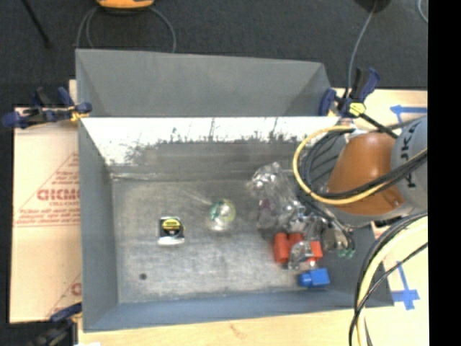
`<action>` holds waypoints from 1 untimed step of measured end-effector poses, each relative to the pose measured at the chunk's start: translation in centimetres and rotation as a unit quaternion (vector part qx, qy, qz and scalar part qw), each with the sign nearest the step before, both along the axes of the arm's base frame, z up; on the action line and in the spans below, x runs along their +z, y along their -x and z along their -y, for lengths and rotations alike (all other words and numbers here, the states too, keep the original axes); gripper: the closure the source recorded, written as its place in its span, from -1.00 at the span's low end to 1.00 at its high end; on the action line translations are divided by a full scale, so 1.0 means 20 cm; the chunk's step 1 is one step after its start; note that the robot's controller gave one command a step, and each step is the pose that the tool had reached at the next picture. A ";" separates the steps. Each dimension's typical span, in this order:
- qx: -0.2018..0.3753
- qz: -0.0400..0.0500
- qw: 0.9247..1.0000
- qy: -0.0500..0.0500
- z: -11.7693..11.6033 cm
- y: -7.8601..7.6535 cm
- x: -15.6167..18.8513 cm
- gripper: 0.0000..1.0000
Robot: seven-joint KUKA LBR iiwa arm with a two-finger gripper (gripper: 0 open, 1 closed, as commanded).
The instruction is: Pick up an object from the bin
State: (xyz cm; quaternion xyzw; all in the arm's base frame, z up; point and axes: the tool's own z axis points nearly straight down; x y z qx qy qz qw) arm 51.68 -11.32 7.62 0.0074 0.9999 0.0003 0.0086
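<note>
The gripper (pixel 302 245), its spread impossible to tell, sits low with a red block (pixel 281 249) just beside it, presumably for picking.

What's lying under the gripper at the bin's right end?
A red object shows beneath the gripper, with a blue block beside it. The arm's orange cover hides whatever lies further right.

Grey metal bin (pixel 97 215) floor carried a small yellow-faced tape measure (pixel 171 231) left of centre and a clear ball (pixel 221 215) near it. Crumpled clear plastic (pixel 268 182), red block (pixel 281 248), blue block (pixel 314 277) sat right.
</note>
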 end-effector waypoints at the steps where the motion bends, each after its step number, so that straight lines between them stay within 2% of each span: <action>1: 0.217 -0.004 0.976 0.004 -0.10 -0.01 0.63 1.00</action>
